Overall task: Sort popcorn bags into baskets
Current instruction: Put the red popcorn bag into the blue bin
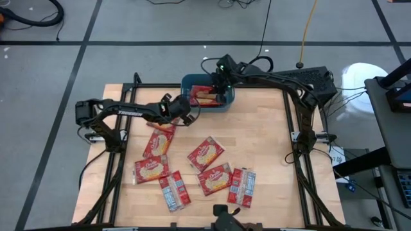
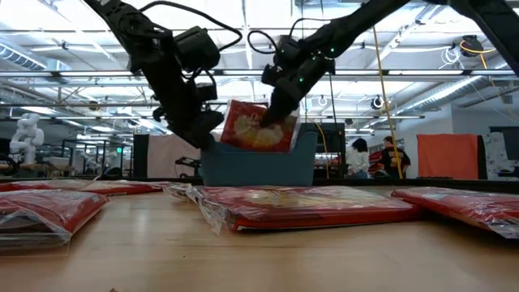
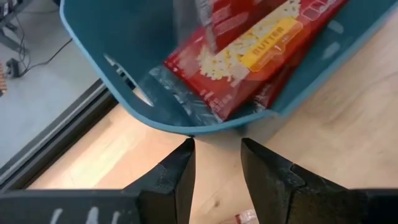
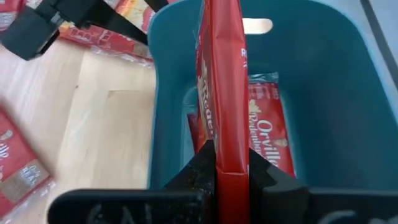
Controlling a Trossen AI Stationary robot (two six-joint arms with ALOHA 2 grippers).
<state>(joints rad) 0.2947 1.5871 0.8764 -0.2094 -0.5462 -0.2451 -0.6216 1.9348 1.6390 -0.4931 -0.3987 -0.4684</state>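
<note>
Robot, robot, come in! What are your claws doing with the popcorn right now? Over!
Right gripper shut on popcorn bag, hanging over teal basket. Left gripper empty, jaws apart, beside the basket's rim. At least two bags already inside. Nothing in the way.

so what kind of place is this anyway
Most likely a robotics lab or workshop in a big industrial hall. Exposed ceiling trusses and strip lights, a white humanoid robot in the background, and cables lying across the grey floor suggest it.

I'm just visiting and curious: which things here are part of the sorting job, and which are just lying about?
Part of the job:
- teal basket
- popcorn bag held in the right gripper over the basket
- loose popcorn bags on the table
- left gripper, beside the basket

Just lying about:
- floor cables
- people in the room behind
</note>
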